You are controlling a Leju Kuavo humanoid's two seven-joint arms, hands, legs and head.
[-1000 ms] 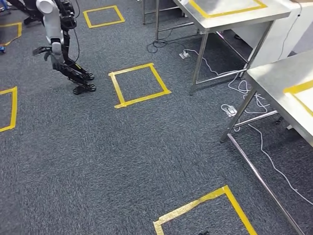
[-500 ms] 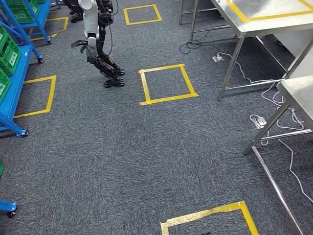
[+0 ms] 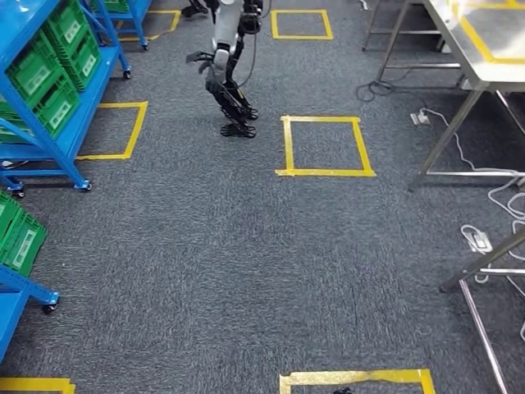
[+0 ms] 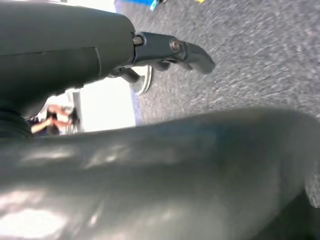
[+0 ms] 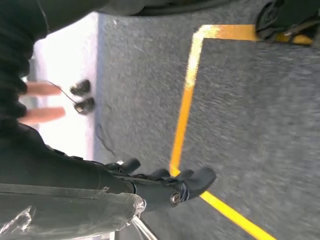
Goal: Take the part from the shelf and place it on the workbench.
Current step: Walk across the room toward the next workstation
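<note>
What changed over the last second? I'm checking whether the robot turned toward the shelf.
The camera swung left: the blue shelf with green bins came into view, and the steel tables slid toward the right edge. Both hands hang free, holding nothing.

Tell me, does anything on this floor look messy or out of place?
Mostly tidy. The loose white cables and a power strip trail across the carpet under the metal tables, a possible snag. The green bins sit orderly on the blue shelf.
</note>
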